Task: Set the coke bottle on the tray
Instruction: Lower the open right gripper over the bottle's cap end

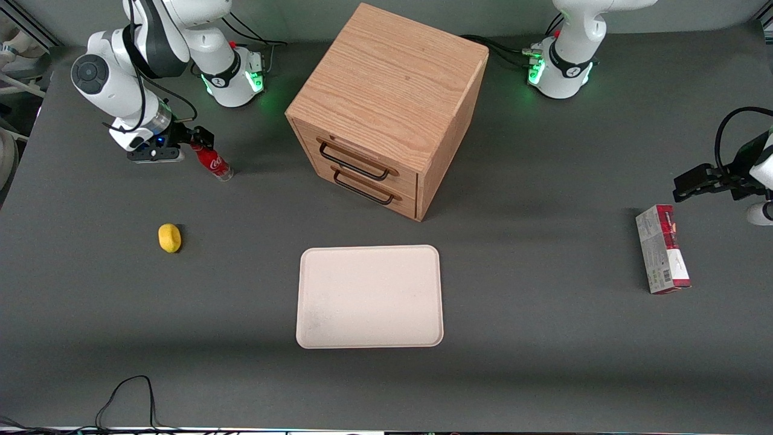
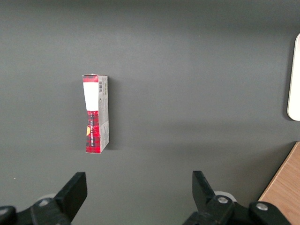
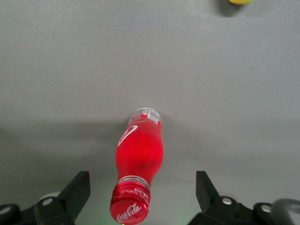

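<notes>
Progress: no part of the placement is judged complete; grasp, lift, carry and set-down remain
Coke bottle (image 3: 139,164): stood on the worktop (image 1: 543,362) between the pincer fingers, cap close under the pincer, not yet clamped
Tray (image 1: 369,296): seen bare, well apart from the pincer, nearer the front camera and toward the parked arm's end
Pincer (image 1: 194,144): fingers held apart, one on each side of the bottle, neither touching it
Arm pose: wrist held well above the worktop at the working arm's end, pincer directed downward over the cap
Lemon (image 1: 169,237): near the pincer, nearer the front camera, clear of the grasp
</notes>
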`<state>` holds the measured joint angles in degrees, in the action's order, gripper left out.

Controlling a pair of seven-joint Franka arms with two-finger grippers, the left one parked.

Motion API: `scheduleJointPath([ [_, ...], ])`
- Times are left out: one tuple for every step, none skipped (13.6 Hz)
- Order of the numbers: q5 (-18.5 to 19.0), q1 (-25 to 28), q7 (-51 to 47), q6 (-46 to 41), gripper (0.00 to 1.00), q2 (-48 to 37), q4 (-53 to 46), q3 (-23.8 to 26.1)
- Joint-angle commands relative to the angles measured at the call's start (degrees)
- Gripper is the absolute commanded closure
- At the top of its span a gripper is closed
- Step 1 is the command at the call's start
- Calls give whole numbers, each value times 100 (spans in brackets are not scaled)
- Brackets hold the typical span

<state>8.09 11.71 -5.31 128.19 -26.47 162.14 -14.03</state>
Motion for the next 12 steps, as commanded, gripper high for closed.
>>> scheduleJointPath([
  [132,24,-102,189,5,-166,309,-47],
  [132,24,-102,145,9,-166,309,-47],
  [123,33,-102,92,12,-175,309,-47],
  [123,42,-102,40,15,-175,309,-47],
  [123,51,-102,22,20,-175,301,-47],
  [123,51,-102,22,28,-166,300,-47],
  [123,59,-102,13,37,-166,300,-47],
  [123,60,-93,-39,48,-157,292,-47],
  [123,60,-93,-92,58,-140,266,-47],
  [106,60,-93,-127,68,-113,239,-47],
  [97,60,-101,-145,76,-52,204,-47],
  [88,60,-110,-180,83,27,65,-39],
])
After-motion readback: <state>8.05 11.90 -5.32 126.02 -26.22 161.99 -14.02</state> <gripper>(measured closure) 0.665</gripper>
